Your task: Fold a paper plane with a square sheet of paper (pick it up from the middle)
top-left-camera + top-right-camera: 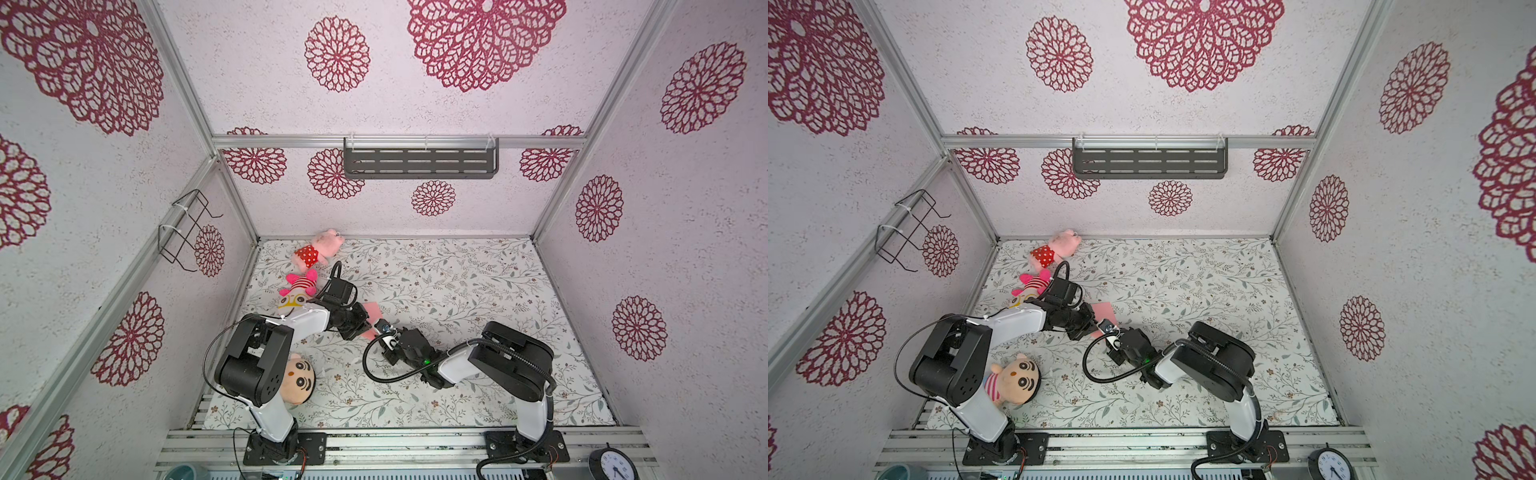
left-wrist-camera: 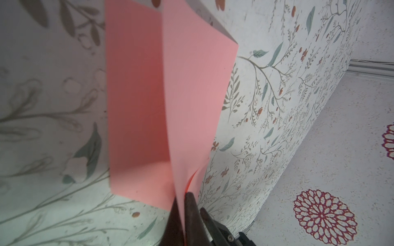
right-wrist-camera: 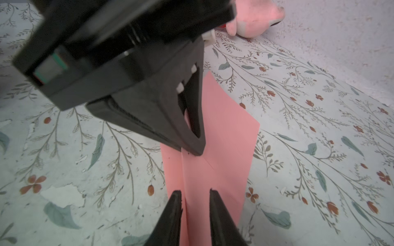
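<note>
A floral-patterned table carried two plush toys toward ten o'clock, a boy doll at seven, and pink paper near centre.

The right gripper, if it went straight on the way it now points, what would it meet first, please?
Probably the left gripper, shut on the pink paper directly ahead. The right gripper stands open astride the paper's raised fold, so the paper itself may brush it sooner; depth is unclear.

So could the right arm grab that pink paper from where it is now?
Probably yes. The right end effector is open with a raised fold of the square sheet of paper between its fingers, nothing blocking. The left end effector is already shut on the same sheet, close by, so space is tight.
</note>
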You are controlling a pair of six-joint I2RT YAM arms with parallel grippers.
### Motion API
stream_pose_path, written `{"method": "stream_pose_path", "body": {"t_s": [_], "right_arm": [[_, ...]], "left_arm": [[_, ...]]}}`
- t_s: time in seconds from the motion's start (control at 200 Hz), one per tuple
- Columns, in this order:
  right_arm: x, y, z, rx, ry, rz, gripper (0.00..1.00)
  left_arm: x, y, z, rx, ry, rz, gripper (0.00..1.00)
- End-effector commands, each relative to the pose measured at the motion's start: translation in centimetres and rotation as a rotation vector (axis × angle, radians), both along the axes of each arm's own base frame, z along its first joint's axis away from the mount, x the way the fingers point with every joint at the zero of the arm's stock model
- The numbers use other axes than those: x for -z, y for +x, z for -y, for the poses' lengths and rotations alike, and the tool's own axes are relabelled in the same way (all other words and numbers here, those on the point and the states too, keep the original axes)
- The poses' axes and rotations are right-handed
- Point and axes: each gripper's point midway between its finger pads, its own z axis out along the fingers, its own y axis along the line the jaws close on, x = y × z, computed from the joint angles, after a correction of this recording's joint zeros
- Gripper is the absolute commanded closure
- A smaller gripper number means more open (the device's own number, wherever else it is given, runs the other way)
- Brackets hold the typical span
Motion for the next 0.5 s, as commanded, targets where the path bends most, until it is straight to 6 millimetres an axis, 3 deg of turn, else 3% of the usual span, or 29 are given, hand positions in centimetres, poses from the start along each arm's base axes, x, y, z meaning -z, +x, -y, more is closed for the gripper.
{"method": "stream_pose_path", "body": {"t_s": [0.0, 0.215, 0.345, 0.495], "right_arm": [[-0.6, 0.6, -0.4, 0.011, 0.025, 0.013, 0.73], [-0.1, 0.9, -0.3, 0.026, 0.012, 0.006, 0.74], [0.1, 0.9, 0.0, 0.037, 0.011, 0.000, 0.82], [-0.1, 0.8, 0.1, 0.032, 0.033, -0.014, 0.91]], "left_arm": [[-0.5, 0.6, 0.1, -0.011, -0.014, 0.010, 0.95], [-0.7, 0.6, 0.2, -0.010, -0.018, 0.015, 0.95], [-1.1, 0.6, 0.1, -0.015, -0.021, 0.021, 0.92], [-2.1, 1.1, -1.1, -0.045, -0.018, 0.046, 0.83]]}}
